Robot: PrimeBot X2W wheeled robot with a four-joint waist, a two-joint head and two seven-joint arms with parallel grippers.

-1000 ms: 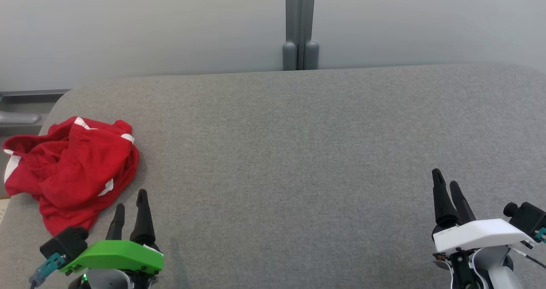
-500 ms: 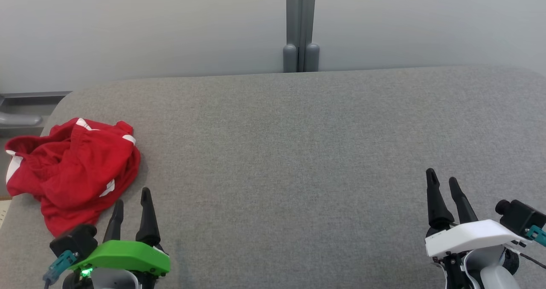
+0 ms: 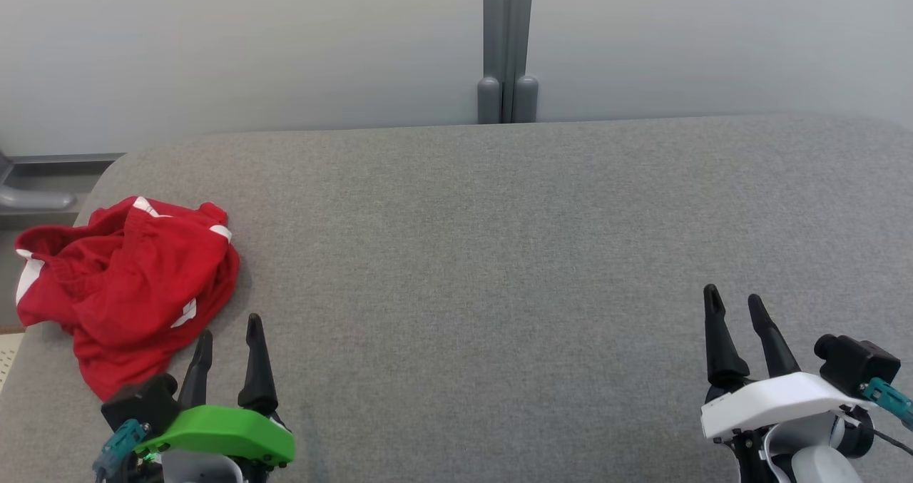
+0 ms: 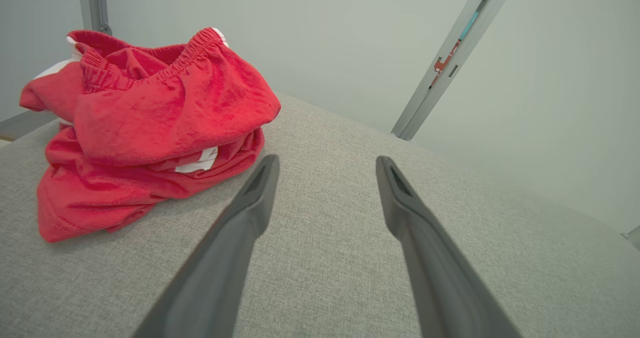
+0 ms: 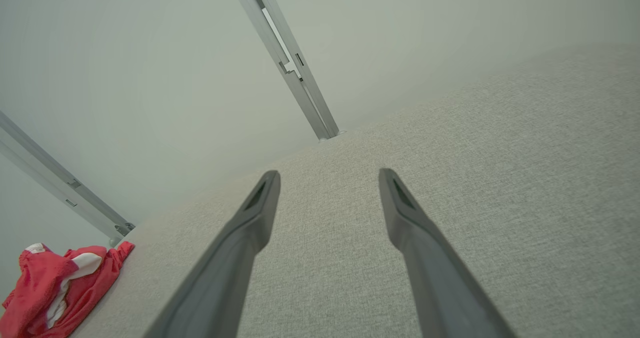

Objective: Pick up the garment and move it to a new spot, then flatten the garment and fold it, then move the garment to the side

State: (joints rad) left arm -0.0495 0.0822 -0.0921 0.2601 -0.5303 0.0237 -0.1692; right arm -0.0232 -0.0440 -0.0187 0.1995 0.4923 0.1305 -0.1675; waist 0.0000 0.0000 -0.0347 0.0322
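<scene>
The garment is in view. My left gripper (image 3: pixel 230 325) is open at the lower left, low over the grey padded surface (image 3: pixel 485 255), fingers empty. Its tips stand just right of a bunched red-and-white cloth, without touching it. In the left wrist view the left gripper (image 4: pixel 325 159) shows spread fingers over bare grey fabric. My right gripper (image 3: pixel 732 293) is open at the lower right, far from the cloth, nothing between its fingers. In the right wrist view the right gripper (image 5: pixel 327 172) points across the surface towards the back wall.
The bunched red-and-white cloth (image 3: pixel 128 276) with an elastic waistband (image 4: pixel 165 108) lies at the surface's left edge, small in the right wrist view (image 5: pixel 55 283). A grey post (image 3: pixel 508 48) stands against the pale wall behind. The surface's left edge drops to a ledge (image 3: pixel 43 183).
The head camera has shifted slightly. Both grippers have edged a little towards the middle, the right more than the left. Both stay open and the cloth lies as before.
</scene>
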